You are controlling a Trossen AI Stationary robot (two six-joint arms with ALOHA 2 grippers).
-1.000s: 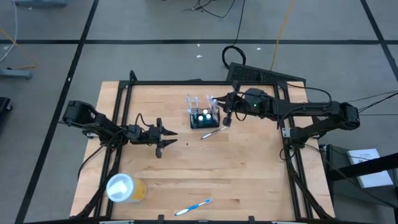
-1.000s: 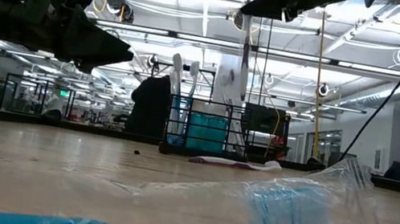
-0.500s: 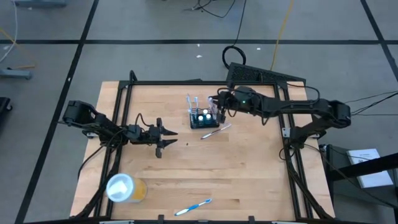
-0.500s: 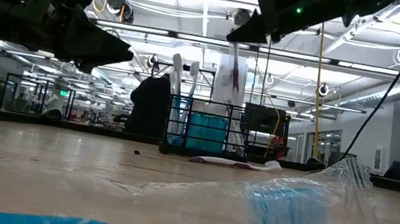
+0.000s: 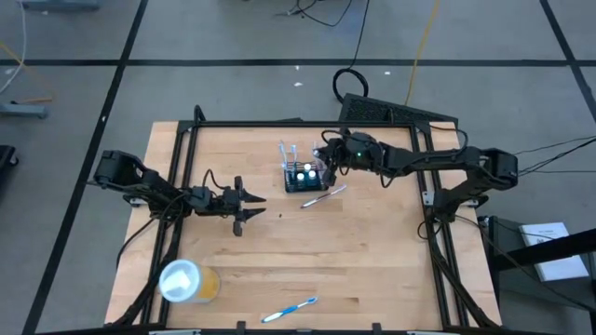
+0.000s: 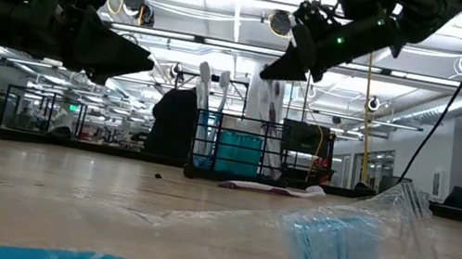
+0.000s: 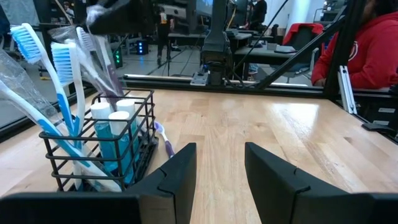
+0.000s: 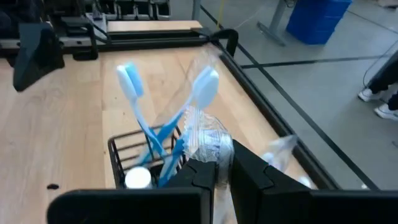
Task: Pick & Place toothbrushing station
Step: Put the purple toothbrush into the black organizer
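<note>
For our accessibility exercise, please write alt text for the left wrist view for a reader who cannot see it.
A black wire-mesh toothbrushing station stands on a wooden table, holding blue toothbrushes and white-capped tubes. A purple toothbrush lies beside it, and the left gripper is open in the foreground.

Wooden table: mesh holder, two toothbrushes, yellow cup.

bright overhead light, blurry right wrist view
</note>
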